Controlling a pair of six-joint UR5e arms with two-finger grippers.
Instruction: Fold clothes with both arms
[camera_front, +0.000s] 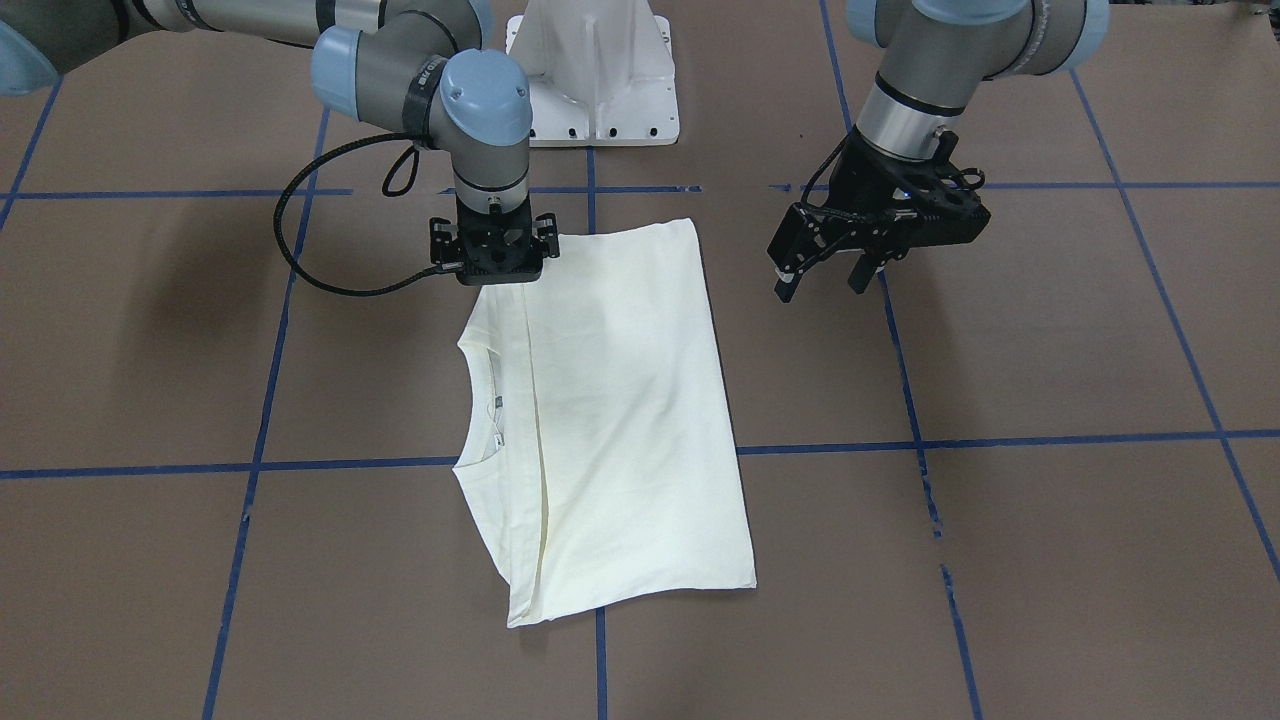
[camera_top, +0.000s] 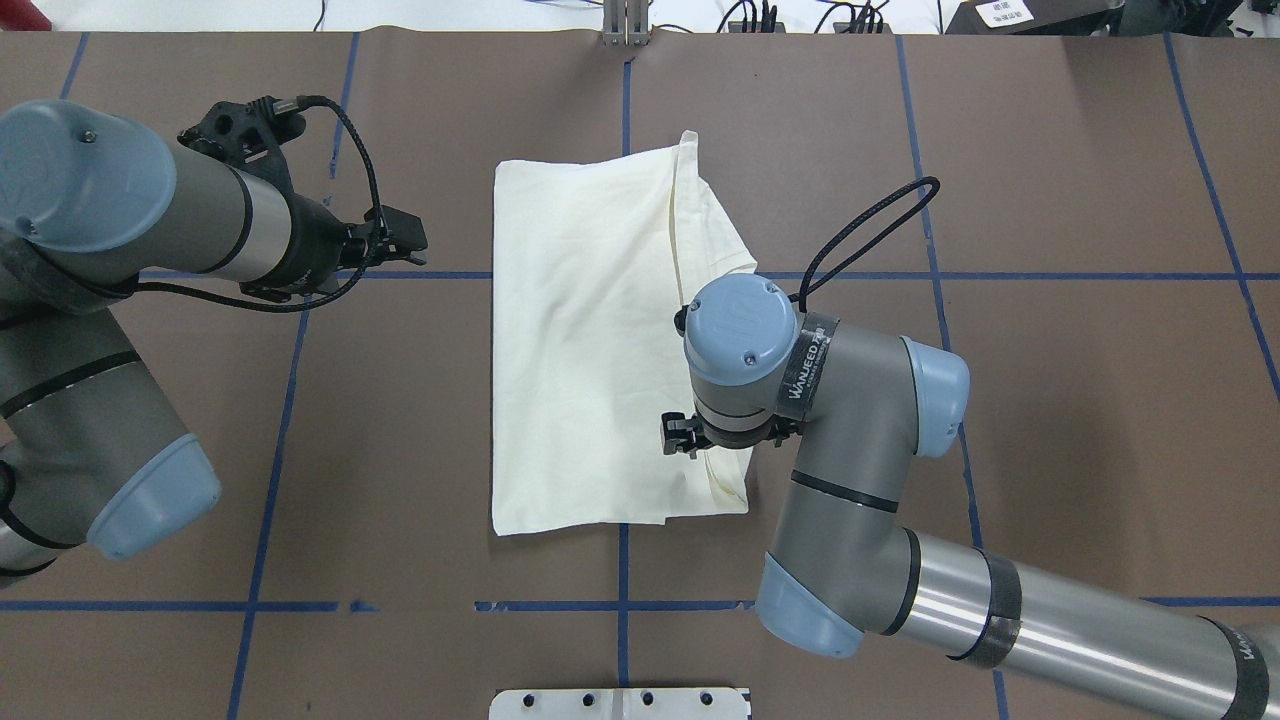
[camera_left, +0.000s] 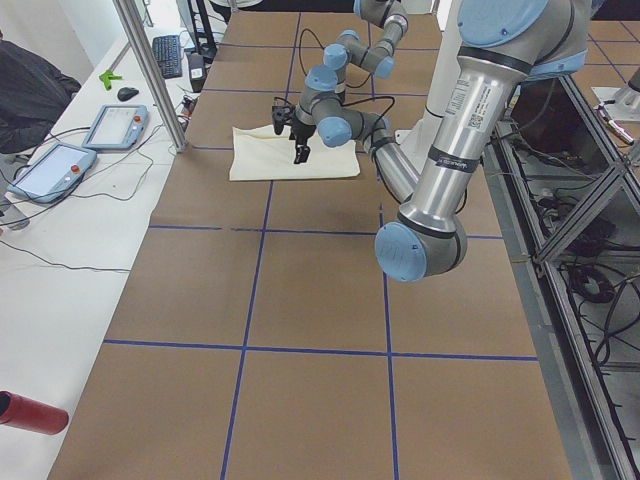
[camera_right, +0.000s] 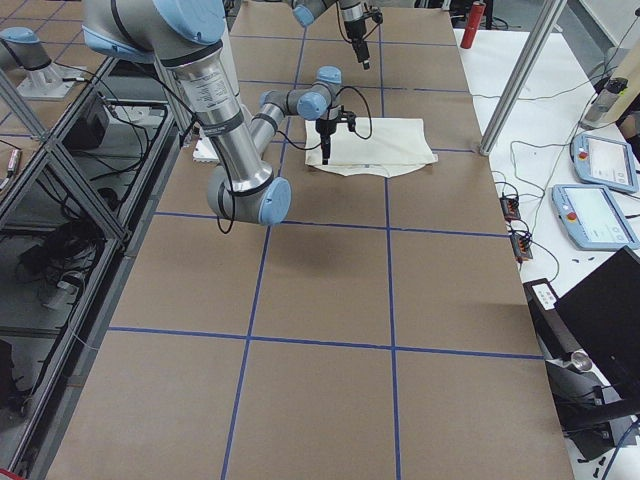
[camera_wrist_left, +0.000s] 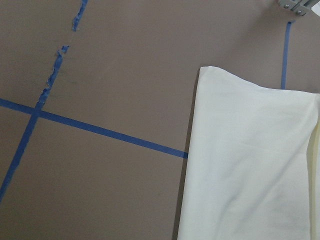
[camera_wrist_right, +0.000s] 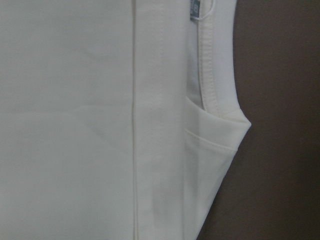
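Brown paper is covering the worktop (camera_front: 1050, 330), and blue tape is marking a grid across it. Two grey arms are reaching over it. The right arm (camera_top: 850, 400) is bending at the elbow and aiming its wrist straight down. The left arm (camera_top: 100, 200) is stretching out beside the cloth with its wrist tilting toward it.

One cream-white T-shirt (camera_front: 620, 420) is lying flat mid-worktop. It is folded into a long rectangle, plain side up, and its ribbed collar (camera_front: 483, 400) is showing along the robot's right side.

Of the two pincers, the right pincer (camera_front: 495, 268) is standing upright over the shirt's corner nearest the robot, on the collar side. Its fingers are apart. The left pincer (camera_front: 822, 282) is hanging over bare paper near the shirt's opposite long edge, clear of the cloth, with its two fingers (camera_front: 785, 285) standing apart.

Only the right wrist view is showing the seams and a small neck label (camera_wrist_right: 195, 7) up close. The left wrist view is showing a shirt corner beside a tape crossing. A black cable (camera_front: 300, 250) is looping from the right wrist.
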